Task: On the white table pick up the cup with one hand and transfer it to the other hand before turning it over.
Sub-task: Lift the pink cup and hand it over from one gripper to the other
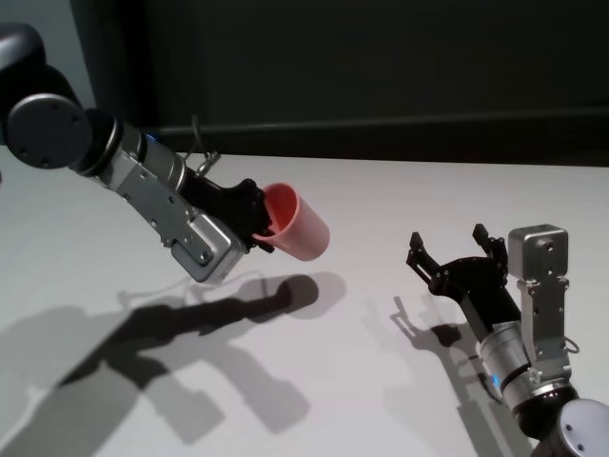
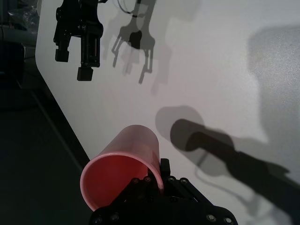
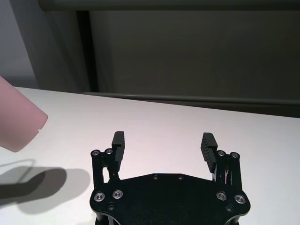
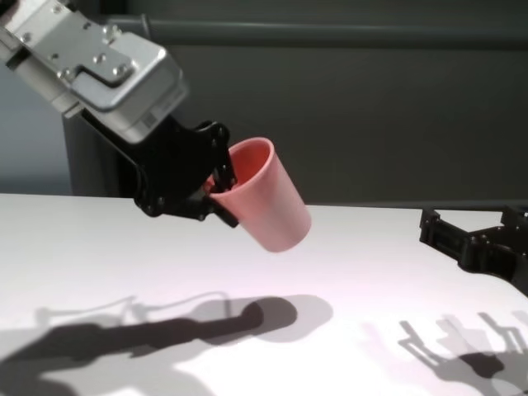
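The salmon-pink cup [image 1: 297, 225] hangs tilted in the air above the white table [image 1: 428, 190], its mouth toward my left arm and its base pointing down and to the right. My left gripper [image 1: 259, 228] is shut on the cup's rim, one finger inside and one outside, as the left wrist view shows at the cup [image 2: 125, 159]. My right gripper [image 1: 449, 238] stands open and empty to the right of the cup, apart from it. In the right wrist view the cup's base [image 3: 18, 123] is off to one side of the open right gripper [image 3: 162, 140].
The arms and the cup cast dark shadows [image 1: 219, 314] on the tabletop. A dark wall [image 1: 381, 67] runs behind the table's far edge. In the left wrist view the table's edge [image 2: 61, 112] has the dark wall behind it.
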Robot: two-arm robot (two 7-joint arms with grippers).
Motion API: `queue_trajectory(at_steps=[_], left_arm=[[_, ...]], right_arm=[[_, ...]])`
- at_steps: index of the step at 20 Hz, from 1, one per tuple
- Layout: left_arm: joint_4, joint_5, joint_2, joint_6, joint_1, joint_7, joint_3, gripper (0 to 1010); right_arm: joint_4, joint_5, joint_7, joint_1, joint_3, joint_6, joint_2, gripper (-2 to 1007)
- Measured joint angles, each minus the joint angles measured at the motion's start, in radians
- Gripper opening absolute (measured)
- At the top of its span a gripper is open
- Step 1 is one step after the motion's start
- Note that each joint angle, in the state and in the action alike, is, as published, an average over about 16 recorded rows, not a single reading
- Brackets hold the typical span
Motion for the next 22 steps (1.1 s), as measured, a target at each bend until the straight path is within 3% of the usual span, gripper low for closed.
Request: queue_trajectory(at_steps=[5,11,17,22], left_arm=[[0.017,-0.105,0.013,-0.059,0.021,0.044,-0.044,40],[0.053,-0.242,0.015,-0.13,0.052,0.066,-0.095,40],[0.092,-0.363,0.006,-0.183,0.077,0.053,-0.134,40],[0.124,-0.448,-0.006,-0.208,0.091,0.022,-0.153,40]], right_arm=[[0.0,0.0,0.0,0.0,0.0,0.0,0.0,1000],[0.0,0.0,0.0,0.0,0.0,0.0,0.0,1000],[0.0,0.0,0.0,0.0,0.0,0.0,0.0,1000],[0.0,0.0,0.0,0.0,0.0,0.0,0.0,1000]])
